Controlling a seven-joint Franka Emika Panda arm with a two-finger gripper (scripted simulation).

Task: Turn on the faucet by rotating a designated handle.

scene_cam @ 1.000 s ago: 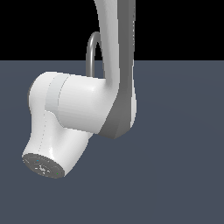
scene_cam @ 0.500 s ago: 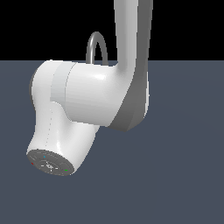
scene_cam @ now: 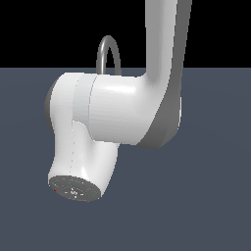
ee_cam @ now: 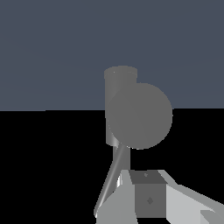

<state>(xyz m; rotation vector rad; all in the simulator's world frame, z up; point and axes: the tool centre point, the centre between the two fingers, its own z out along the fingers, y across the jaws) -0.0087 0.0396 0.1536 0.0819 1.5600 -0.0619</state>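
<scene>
The white arm (scene_cam: 122, 108) fills the middle of the exterior frame, with only the faucet (scene_cam: 108, 54) arch peeking above it at upper centre. In the wrist view the faucet's base sits mid-frame, the thin handle (ee_cam: 113, 175) slanting to lower centre beside the gripper (ee_cam: 148, 199). I cannot tell whether its fingers are spread. Best to push sideways near the lever's tip, slowly

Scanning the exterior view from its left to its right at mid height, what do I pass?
Bare grey floor → robot arm's white joint housing, with the faucet arch showing just above it → arm's upright link → bare floor again.
</scene>
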